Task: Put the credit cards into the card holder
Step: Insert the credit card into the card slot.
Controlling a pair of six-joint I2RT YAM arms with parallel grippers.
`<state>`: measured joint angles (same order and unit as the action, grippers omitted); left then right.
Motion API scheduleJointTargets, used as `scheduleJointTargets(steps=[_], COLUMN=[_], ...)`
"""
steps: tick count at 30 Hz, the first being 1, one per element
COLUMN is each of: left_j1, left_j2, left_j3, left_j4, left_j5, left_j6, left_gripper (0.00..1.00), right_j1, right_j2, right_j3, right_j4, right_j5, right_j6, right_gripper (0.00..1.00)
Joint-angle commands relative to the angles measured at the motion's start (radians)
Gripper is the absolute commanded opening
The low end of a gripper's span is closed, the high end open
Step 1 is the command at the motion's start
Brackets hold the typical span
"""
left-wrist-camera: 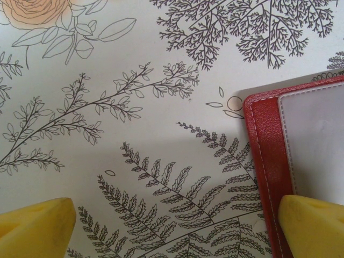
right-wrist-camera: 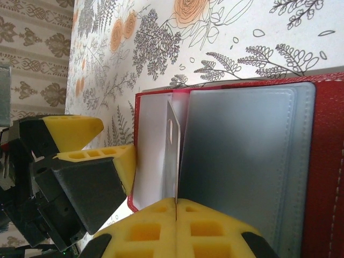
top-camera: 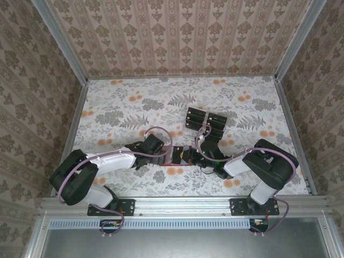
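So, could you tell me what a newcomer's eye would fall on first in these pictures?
The red card holder lies open in the middle of the floral table. The right gripper is shut on a credit card standing edge-on in its pocket. Behind, a clear tray holds more black cards.

Two claws (left-wrist-camera: 177, 228) (right-wrist-camera: 176, 207), one card holder (right-wrist-camera: 329, 161), one tray (top-camera: 189, 114), several credit cards (top-camera: 214, 129)

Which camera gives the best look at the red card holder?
Right wrist: the card holder lies open, grey pockets plain. Left wrist catches one red corner; top external has it small.
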<state>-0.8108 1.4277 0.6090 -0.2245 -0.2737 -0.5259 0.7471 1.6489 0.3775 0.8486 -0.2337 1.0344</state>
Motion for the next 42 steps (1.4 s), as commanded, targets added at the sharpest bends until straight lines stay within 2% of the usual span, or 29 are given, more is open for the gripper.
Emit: scheduleJointTargets(steps=[1,31,38,42], left_j1=[0.004,-0.003,-0.014,-0.016], left_j2=[0.016,0.000,-0.045,-0.089], left_j3=[-0.016,-0.034,-0.060,-0.062], left_j4=[-0.023,0.002,0.016,0.012], left_j5=[-0.006,0.008,0.021,0.027], left_j6=[0.024,0.004,-0.037,-0.055], left_gripper=[1.00,1.00,1.00,1.00], right_j1=[0.007,0.011,0.010,0.003], right_j2=[0.017,0.172,0.156,0.113], right_j3=[-0.007,0.182,0.229,0.261], right_j4=[-0.032,-0.140,-0.252,-0.352], right_j5=[-0.031,-0.133,-0.135,-0.138], right_j6=[0.019,0.016,-0.034,-0.082], right_gripper=[0.00,0.00,0.00,0.29])
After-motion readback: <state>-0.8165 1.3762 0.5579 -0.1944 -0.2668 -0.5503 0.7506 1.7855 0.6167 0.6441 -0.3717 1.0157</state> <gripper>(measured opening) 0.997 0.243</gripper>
